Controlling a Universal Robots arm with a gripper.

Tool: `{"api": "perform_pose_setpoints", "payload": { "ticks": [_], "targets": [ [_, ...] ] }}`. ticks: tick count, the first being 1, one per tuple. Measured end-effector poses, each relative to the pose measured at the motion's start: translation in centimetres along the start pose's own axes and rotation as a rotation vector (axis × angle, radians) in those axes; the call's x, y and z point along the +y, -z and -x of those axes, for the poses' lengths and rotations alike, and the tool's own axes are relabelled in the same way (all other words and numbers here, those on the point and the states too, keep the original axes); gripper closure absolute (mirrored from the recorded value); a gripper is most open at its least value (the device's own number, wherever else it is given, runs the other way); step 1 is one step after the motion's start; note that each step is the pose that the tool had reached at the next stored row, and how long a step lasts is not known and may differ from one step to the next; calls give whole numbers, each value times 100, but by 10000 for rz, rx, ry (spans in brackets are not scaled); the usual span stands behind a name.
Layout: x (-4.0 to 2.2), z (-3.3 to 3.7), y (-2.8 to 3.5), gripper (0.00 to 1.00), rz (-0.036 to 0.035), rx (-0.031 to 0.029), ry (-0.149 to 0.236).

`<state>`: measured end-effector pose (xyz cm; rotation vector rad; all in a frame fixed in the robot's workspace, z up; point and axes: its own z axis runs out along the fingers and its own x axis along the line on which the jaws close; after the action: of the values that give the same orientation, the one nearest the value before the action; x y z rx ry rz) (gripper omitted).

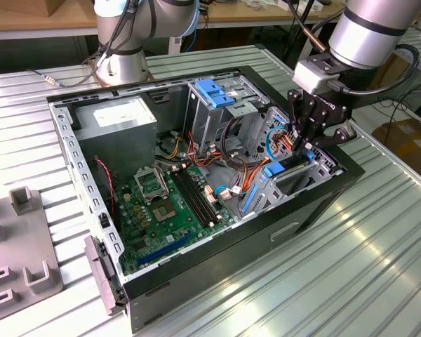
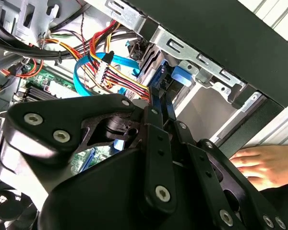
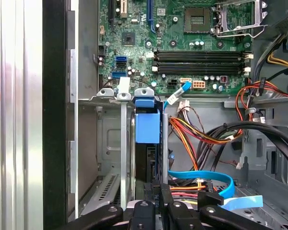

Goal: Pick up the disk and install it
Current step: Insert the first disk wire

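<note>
The disk [image 3: 147, 143] stands on edge in the drive bay at the front corner of the open computer case [image 1: 217, 260]. Its blue plastic rail [image 3: 147, 125] faces up, and its dark body runs down between the bay's metal walls. In the exterior view its blue rail end [image 1: 274, 170] shows beside the bay. My gripper [image 1: 305, 146] reaches down into that bay from above. In both wrist views the gripper [image 3: 158, 190] [image 2: 156, 98] has its two black fingers pressed close together at the disk's end. A blue tab [image 2: 180, 74] of the disk shows just past the fingertips.
Orange, yellow and red power wires [image 3: 197, 134] and a flat blue data cable [image 3: 201, 176] crowd the space beside the bay. The motherboard [image 1: 168, 203], grey power supply [image 1: 119, 116] and blue-latched cage [image 1: 214, 91] fill the case. A person's hand [image 2: 264, 165] rests outside the case wall.
</note>
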<state>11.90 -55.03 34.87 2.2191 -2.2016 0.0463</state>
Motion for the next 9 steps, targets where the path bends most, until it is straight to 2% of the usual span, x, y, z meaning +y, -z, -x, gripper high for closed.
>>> {"api": "perform_pose_setpoints", "payload": {
  "ticks": [9],
  "targets": [
    [-4, -13, -11, 83, 2, -3, -63]
  ]
}}
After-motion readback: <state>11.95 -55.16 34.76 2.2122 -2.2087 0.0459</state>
